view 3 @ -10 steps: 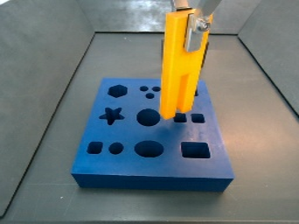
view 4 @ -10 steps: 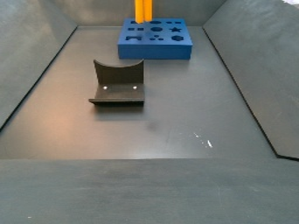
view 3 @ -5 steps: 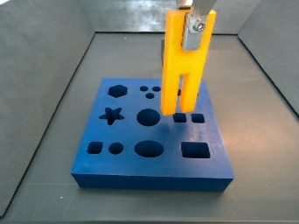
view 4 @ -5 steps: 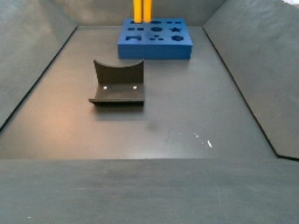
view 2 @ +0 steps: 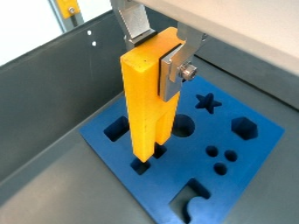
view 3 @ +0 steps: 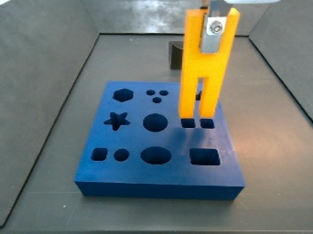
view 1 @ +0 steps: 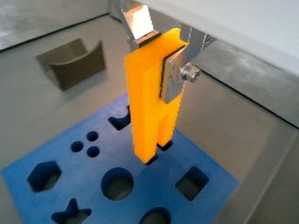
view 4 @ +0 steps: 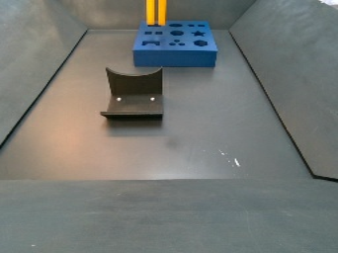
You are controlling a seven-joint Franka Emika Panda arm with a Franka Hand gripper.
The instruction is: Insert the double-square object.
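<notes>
The double-square object (view 3: 202, 69) is a tall yellow-orange bar forked into two square prongs. It stands upright over the blue block (view 3: 159, 174), its prong tips at the pair of small square holes (view 3: 199, 122). In both wrist views it hangs from my gripper (view 1: 158, 57), which is shut on its upper end (view 2: 149, 61). In a side view only its prongs (view 4: 154, 12) show at the block's (view 4: 179, 49) far edge. My gripper (view 3: 215, 23) is at the frame's upper edge.
The block has star, hexagon, round and square holes (view 3: 156, 122). The dark fixture (view 4: 132, 96) stands on the grey floor, well away from the block. Grey walls (view 3: 68, 73) enclose the floor.
The bar has turned about its upright axis so that its two prongs now show side by side, and it has shifted slightly right over the two small square holes.
</notes>
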